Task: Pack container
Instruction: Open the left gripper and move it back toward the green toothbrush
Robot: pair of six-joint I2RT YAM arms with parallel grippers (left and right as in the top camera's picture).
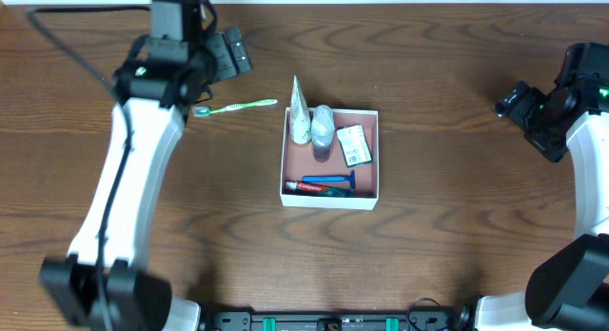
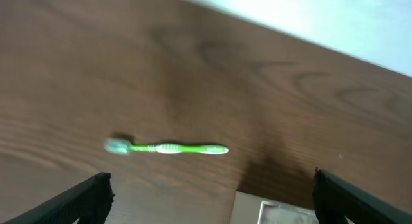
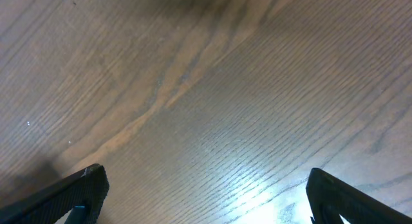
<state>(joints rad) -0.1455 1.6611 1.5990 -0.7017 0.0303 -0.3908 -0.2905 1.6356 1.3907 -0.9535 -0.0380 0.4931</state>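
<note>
Fingers (image 2: 87,199) of the left gripper (image 1: 228,51) are standing spread wide and empty. The green toothbrush (image 1: 238,107) is lying left to right just below them, beside the container's (image 1: 330,199) upper left corner at frame centre. The right gripper (image 1: 521,105), also spread, is sitting far right, well apart.

overhead: bright, even, sharp except for the blurred left arm, only faint shadow around the container (image 1: 329,199) | left wrist: partly blurred, toothbrush (image 2: 168,149) handle fairly clear, dark shadow just above the container's corner | right wrist: sharp focus, white glare on table (image 3: 257,179)
</note>
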